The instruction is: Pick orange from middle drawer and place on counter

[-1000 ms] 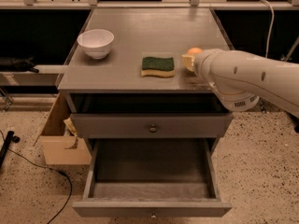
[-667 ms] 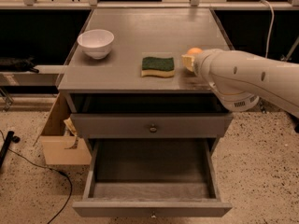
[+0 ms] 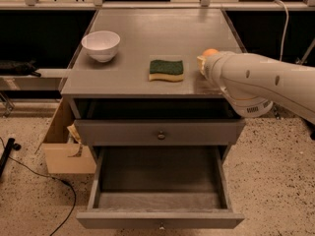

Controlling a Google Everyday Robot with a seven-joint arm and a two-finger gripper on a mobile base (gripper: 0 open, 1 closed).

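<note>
The orange (image 3: 210, 52) shows just over the counter (image 3: 147, 38) near its right edge, right at the tip of my white arm. My gripper (image 3: 202, 63) is at that tip, mostly hidden behind the arm's wrist, right of the green sponge (image 3: 167, 69). I cannot tell whether the orange rests on the counter or is held. The middle drawer (image 3: 160, 219) is pulled wide open below, its pale floor bare.
A white bowl (image 3: 101, 45) stands at the counter's left. A shallower closed drawer front (image 3: 160, 132) with a knob sits above the open drawer. A cardboard box (image 3: 61, 146) stands on the floor at the left, with a black cable beside it.
</note>
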